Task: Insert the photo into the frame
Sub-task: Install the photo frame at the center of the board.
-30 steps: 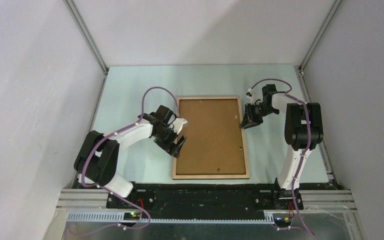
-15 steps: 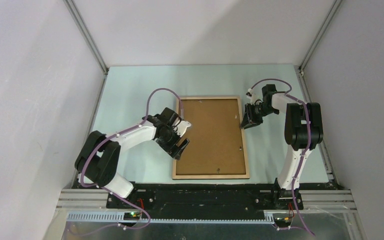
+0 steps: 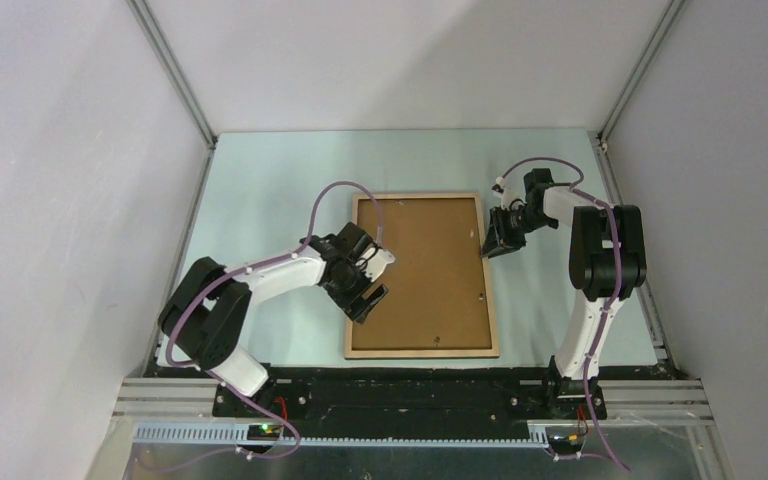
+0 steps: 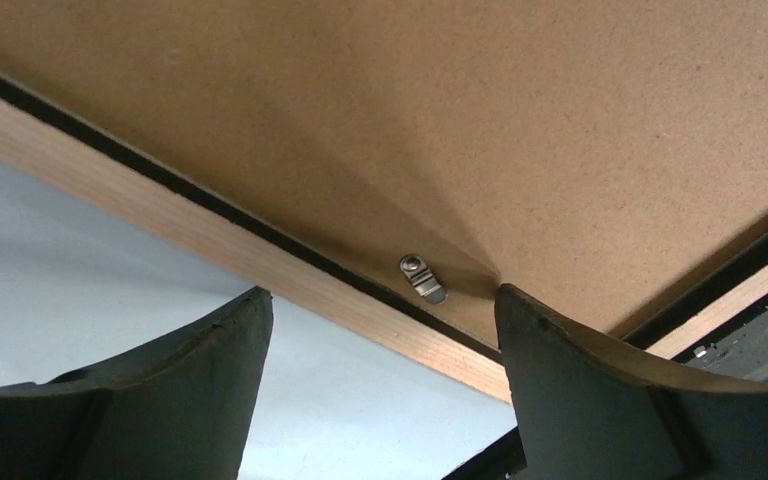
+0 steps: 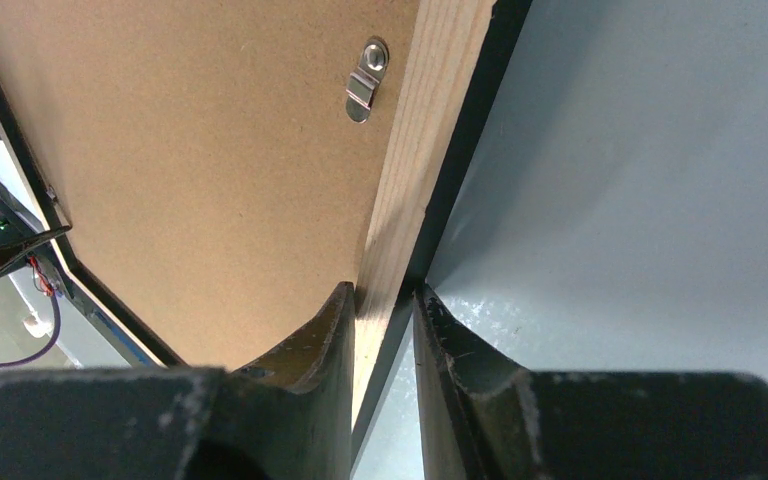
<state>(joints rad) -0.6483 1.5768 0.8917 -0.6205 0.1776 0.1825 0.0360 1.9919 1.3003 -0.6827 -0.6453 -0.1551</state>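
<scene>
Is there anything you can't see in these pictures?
The photo: in no view; the board would cover it if it lies underneath.
The frame's front and pane: every view, face down against the table.
The clips: top view, too small to tell which way they turn.

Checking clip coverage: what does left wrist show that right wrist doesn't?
Left wrist only: the left pincer open, straddling a rail of the frame, with a turn clip between its fingers. Right wrist only: the right pincer shut on a frame rail, with a second turn clip further along. Both: the frame's light wood back, the brown backing board seated in it, and the pale table.
</scene>
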